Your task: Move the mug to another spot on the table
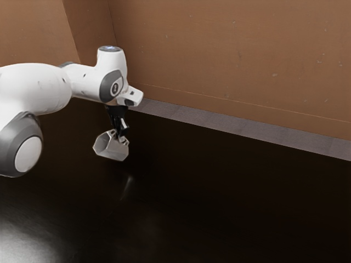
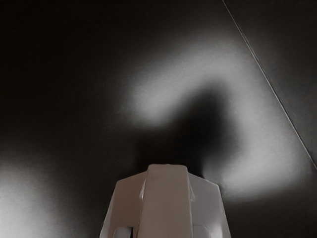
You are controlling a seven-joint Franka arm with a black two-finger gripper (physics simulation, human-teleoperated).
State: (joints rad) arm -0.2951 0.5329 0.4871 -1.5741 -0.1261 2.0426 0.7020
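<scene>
The white arm reaches in from the exterior view's left, and its black tool hangs over the dark worktop, near that worktop's far edge. The tool is clenched on the pale mug, its two fingers gripping the mug's upper part from either side. The mug is up in the air, clear of the worktop and tilted, with its open mouth turned toward the exterior view's left. A faint pale reflection of it lies on the glossy worktop just below.

Only the exterior view gives the surroundings: a grey strip runs along the worktop's far edge, and a brown wall rises behind the worktop.

The wrist view looks down past the mug, which appears as a faceted pale shape right under the hand. It adds what the side camera does not show: a dark shadow cast on the worktop beneath the mug, ringed by bright glare, and a thin straight line crossing the worktop beyond that shadow.
</scene>
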